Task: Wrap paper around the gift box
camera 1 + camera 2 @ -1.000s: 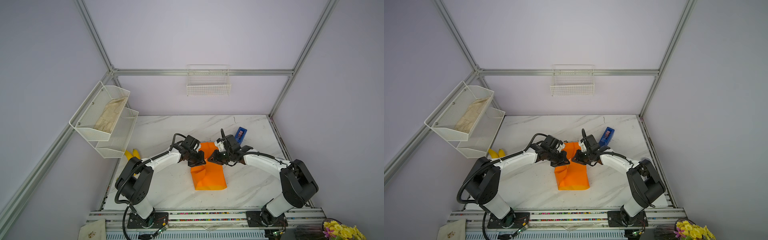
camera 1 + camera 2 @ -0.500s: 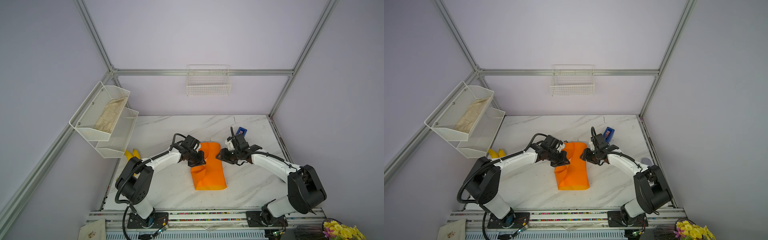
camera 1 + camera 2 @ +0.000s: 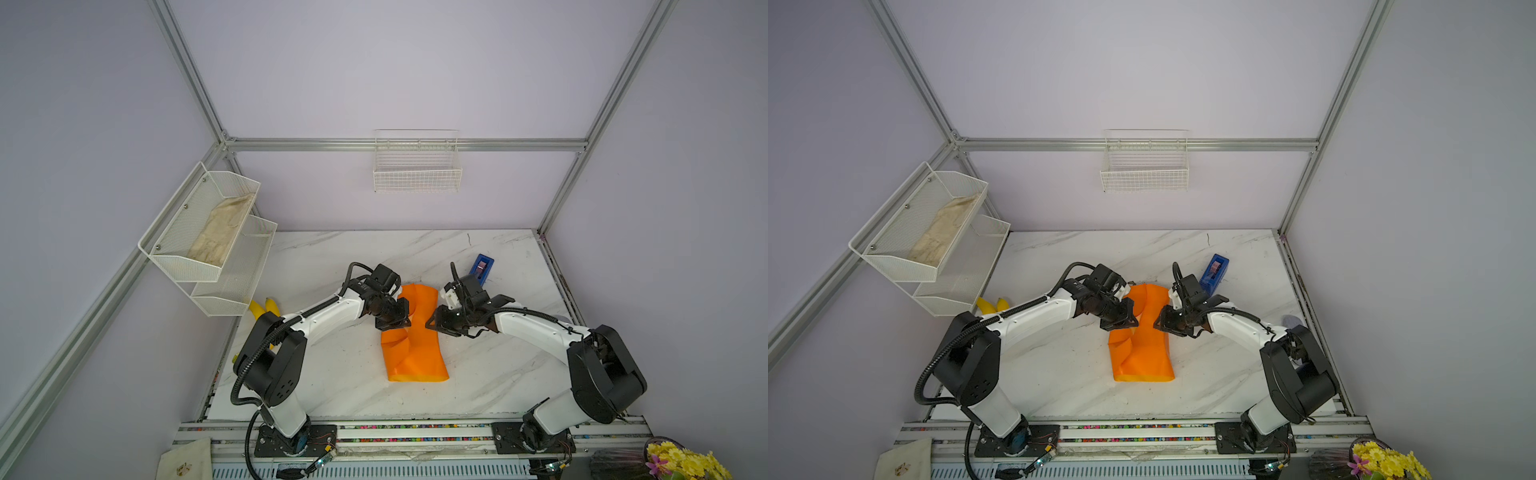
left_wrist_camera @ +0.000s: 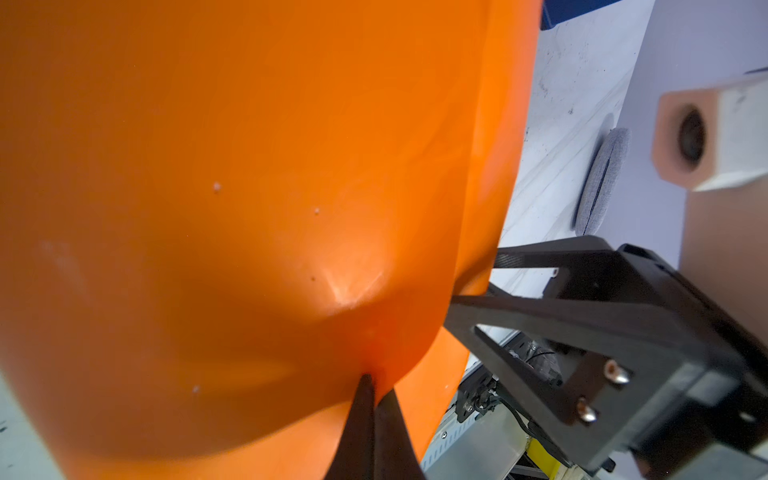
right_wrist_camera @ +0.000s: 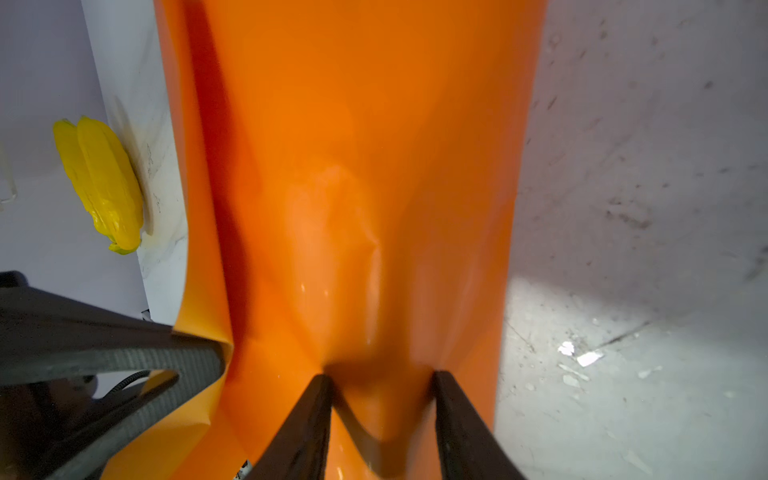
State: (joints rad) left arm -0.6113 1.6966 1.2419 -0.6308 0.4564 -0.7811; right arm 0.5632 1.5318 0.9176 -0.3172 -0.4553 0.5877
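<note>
The orange paper lies folded into a long bundle at the middle of the marble table, seen in both top views. The gift box is hidden. My left gripper is shut on the paper's left edge near the far end; in the left wrist view its tips pinch a pulled-up fold of the paper. My right gripper meets the paper's right edge opposite. In the right wrist view its jaws stand apart, with a bulge of paper between them.
A blue tape dispenser stands behind the right gripper. Yellow bananas lie at the table's left edge under a white wire rack. A grey round pad sits by the right arm. A wire basket hangs on the back wall.
The right gripper drew back to the right off the paper, then returned to its right edge with its jaws wider. The left gripper stayed shut on the paper.
</note>
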